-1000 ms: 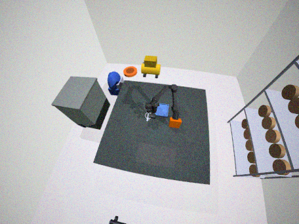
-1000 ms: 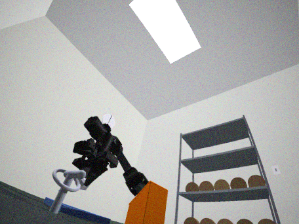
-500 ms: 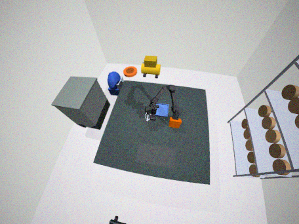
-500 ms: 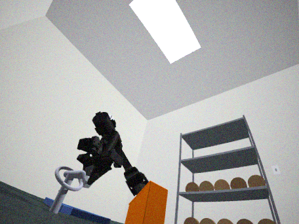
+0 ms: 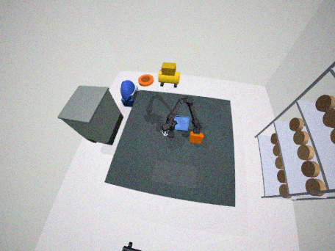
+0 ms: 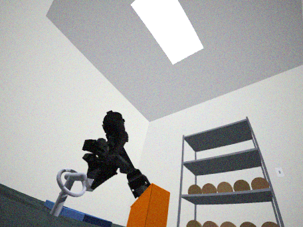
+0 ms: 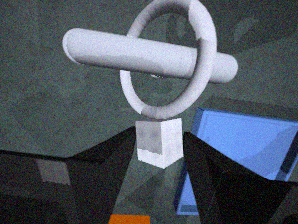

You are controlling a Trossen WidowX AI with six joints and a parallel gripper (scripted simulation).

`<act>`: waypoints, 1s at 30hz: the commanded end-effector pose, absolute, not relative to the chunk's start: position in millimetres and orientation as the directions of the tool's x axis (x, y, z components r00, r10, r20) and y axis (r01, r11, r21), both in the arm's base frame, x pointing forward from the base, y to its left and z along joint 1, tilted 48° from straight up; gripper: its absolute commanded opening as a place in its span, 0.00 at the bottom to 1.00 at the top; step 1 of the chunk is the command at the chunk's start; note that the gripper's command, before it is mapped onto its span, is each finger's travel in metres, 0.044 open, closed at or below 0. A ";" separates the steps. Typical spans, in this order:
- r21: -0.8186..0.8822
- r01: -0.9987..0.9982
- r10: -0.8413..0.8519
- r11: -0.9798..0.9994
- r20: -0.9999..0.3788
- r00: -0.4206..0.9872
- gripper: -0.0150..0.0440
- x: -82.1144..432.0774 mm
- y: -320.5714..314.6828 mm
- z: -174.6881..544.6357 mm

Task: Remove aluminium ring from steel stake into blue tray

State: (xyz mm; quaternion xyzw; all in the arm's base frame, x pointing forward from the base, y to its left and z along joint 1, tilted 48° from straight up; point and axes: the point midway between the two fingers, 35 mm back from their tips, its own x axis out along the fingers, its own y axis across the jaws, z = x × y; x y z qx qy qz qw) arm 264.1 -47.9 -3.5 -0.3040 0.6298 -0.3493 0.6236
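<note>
The pale ring (image 7: 167,112) (image 6: 59,180) stands tilted up at the top of the steel stake (image 6: 58,205). The cross-bar (image 7: 135,56) passes through the ring's opening in the wrist view, with the ring's right side in front of the bar and its left side behind. My gripper (image 7: 159,134) (image 6: 89,183) is shut on the ring's square tab (image 7: 172,143), just below the ring in the wrist view. The stake's post is hidden in the wrist view. The blue tray (image 7: 240,142) (image 5: 183,123) (image 6: 72,213) lies low on the mat, to the right in the wrist view.
An orange block (image 5: 196,138) (image 6: 149,207) stands at the arm's foot. The dark mat (image 5: 143,165) lies under stake and tray. A grey box (image 5: 88,106), blue bust (image 5: 128,89), orange ring (image 5: 146,79) and yellow object (image 5: 169,76) stand beyond the mat. A shelf rack (image 6: 219,162) stands farther off.
</note>
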 end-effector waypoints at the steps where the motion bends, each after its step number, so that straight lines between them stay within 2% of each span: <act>1: -0.838 0.051 -0.838 0.543 -0.545 -0.037 0.25 265.5 -45.1 -6.6; 21: -0.915 0.030 -0.914 0.403 -0.404 -0.023 0.25 266.4 -31.1 -29.4; 30: -0.911 0.031 -0.911 0.410 -0.411 -0.023 0.25 268.1 -21.5 -31.8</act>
